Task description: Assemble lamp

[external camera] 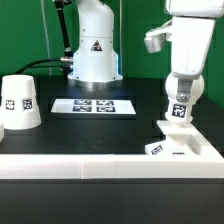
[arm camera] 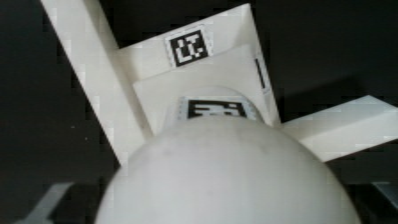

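I record the gripper (external camera: 180, 108) clamped on the bulb (arm camera: 214, 170), held just above the base (external camera: 178, 148) at the near right of the desk (external camera: 100, 135); I advise lowering it plumb and centred before any twisting.

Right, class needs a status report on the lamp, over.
Jaws shut on bulb, held over base. Shade stands apart, exterior view's left. No obstruction seen.

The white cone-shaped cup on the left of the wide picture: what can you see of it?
This white truncated-cone lamp shade looks like smooth plastic. It stands on the black table at the exterior view's left, wide end down, flat narrow top up. A black-and-white square tag sits on its side. Nothing else touches it.
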Controlling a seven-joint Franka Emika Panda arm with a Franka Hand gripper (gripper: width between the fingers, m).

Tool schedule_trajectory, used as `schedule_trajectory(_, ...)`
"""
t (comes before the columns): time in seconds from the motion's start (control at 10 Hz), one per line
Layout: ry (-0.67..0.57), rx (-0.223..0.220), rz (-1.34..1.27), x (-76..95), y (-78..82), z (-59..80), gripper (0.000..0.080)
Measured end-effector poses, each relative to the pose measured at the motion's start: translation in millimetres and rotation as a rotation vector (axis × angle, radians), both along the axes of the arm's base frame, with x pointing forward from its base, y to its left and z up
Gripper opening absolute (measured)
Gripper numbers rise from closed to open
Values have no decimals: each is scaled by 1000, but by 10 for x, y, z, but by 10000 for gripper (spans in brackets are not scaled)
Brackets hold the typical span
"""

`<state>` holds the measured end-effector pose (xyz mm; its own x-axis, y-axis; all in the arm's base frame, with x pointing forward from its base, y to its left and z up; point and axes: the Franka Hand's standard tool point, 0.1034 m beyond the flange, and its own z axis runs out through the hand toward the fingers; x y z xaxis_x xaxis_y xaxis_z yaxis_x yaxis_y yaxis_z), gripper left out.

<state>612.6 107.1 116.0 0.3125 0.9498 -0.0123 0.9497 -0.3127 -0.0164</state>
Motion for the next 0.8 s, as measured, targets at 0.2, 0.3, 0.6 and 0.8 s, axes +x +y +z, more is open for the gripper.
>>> schedule_trajectory(0.2, 0, 0, -7, 0, -3, 0, 577)
schedule_trajectory(0.3, 0, -1, -29, 1, -6, -1, 577)
schedule_trajectory(0.6, 0, -5, -242, 4, -69, -3, 577)
schedule_trajectory(0.8, 1, -9, -437, 4, -88, -6, 578)
